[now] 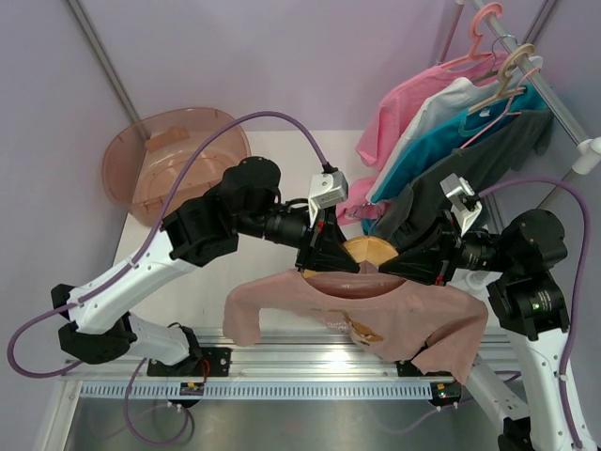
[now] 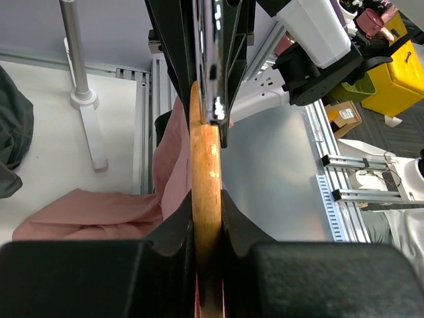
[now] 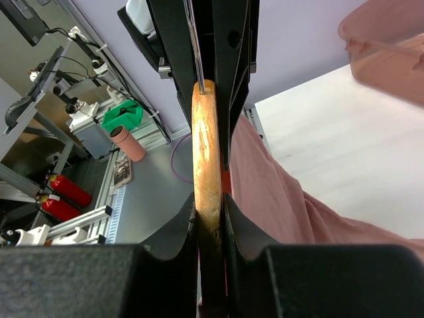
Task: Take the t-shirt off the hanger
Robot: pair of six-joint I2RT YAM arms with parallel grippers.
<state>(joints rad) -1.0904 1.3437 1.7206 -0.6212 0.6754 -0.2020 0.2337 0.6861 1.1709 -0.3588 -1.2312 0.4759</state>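
Grip on hanger from both sides, up above near edge of table. Left gripper: narrow, pinched onto the wood, fingers pressed against either face. Right gripper: likewise closed on the wood, from the other side. T-shirt draped on hanger, collar at the wood, sleeves spread to either side, hem toward the arm bases (print just showing on chest). Behind at left, pink tub; at right, rack of shirts.
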